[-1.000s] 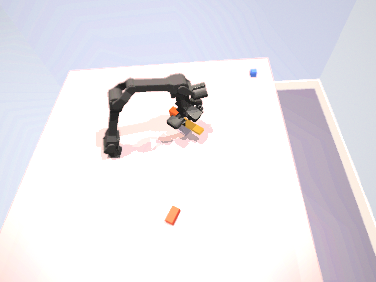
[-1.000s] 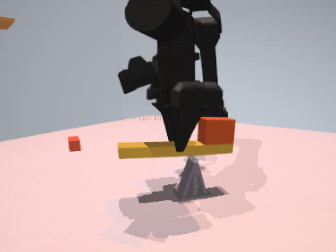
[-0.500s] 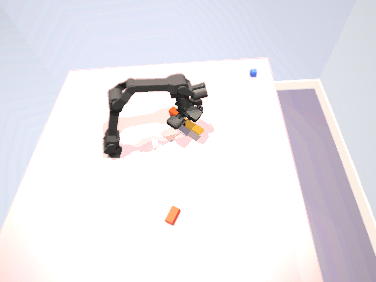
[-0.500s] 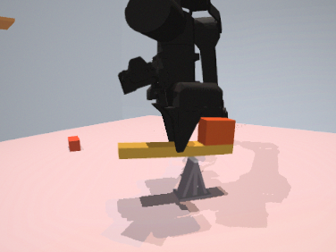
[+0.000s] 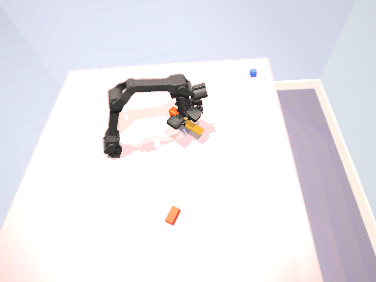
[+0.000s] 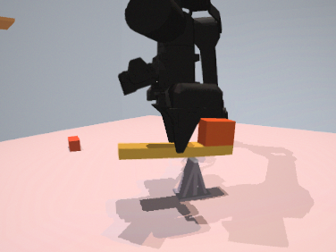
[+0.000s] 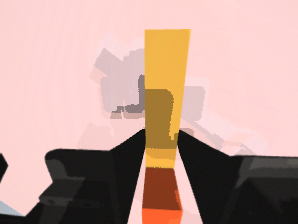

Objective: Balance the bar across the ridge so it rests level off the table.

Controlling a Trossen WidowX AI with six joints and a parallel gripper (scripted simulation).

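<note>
The yellow bar (image 5: 194,128) (image 6: 138,151) (image 7: 167,55) is held nearly level, clear of the table. An orange-red block (image 5: 173,111) (image 6: 216,132) (image 7: 162,216) sits on top of one end, the right end in the exterior view. My gripper (image 5: 184,121) (image 6: 180,149) (image 7: 161,133) is shut on the bar, one finger on each side, between the block and the bar's middle. The grey ridge (image 6: 193,180) stands on the table under the bar, a little to the block's side of the fingers. Its top is very close to the bar's underside; I cannot tell whether they touch.
An orange block (image 5: 173,215) lies on the table far from the arm. A blue cube (image 5: 253,73) is near the back right corner. A small red block (image 6: 74,144) shows at left in the exterior view, and part of an orange thing (image 6: 6,23) at its upper left edge.
</note>
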